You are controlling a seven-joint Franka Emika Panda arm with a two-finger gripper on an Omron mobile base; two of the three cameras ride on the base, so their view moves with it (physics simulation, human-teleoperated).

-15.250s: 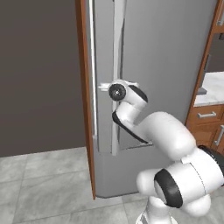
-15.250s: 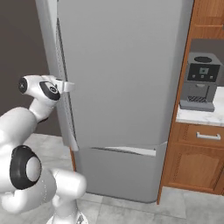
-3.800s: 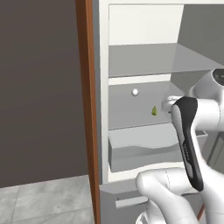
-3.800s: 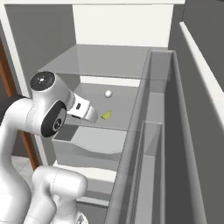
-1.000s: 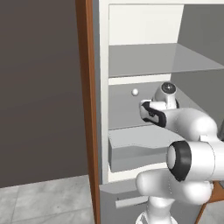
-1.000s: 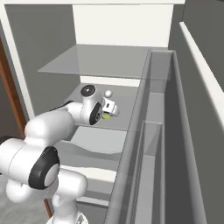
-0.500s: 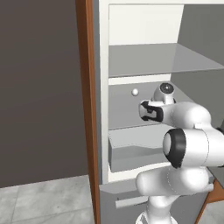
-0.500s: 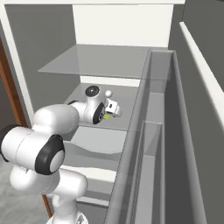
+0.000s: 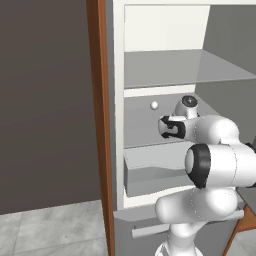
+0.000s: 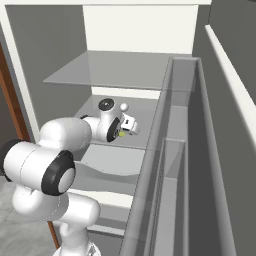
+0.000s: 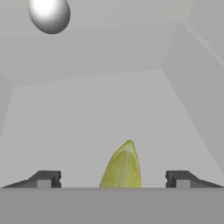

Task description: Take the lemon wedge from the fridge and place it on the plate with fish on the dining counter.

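The lemon wedge (image 11: 121,168), yellow-green and pointed, lies on the grey shelf inside the open fridge (image 9: 165,27). My gripper (image 11: 113,179) is open, and the wedge sits between its two dark fingertips (image 11: 48,178) with gaps on both sides. In the right base view the wedge (image 10: 121,133) is a small yellow spot at the tip of my gripper (image 10: 125,131). From the left base view my gripper (image 9: 167,127) reaches onto the middle shelf and covers the wedge. The plate with fish and the dining counter are out of view.
A small white ball (image 11: 49,14) rests further back on the same shelf (image 9: 154,105). A glass shelf (image 9: 165,67) runs above my hand and a clear drawer (image 9: 150,167) below. The open fridge door (image 10: 180,150) stands along the right. A brown cabinet edge (image 9: 100,125) borders the left.
Over the last second my hand has edged a little to the left along the shelf, closer over the wedge. The wedge and the ball have not moved.
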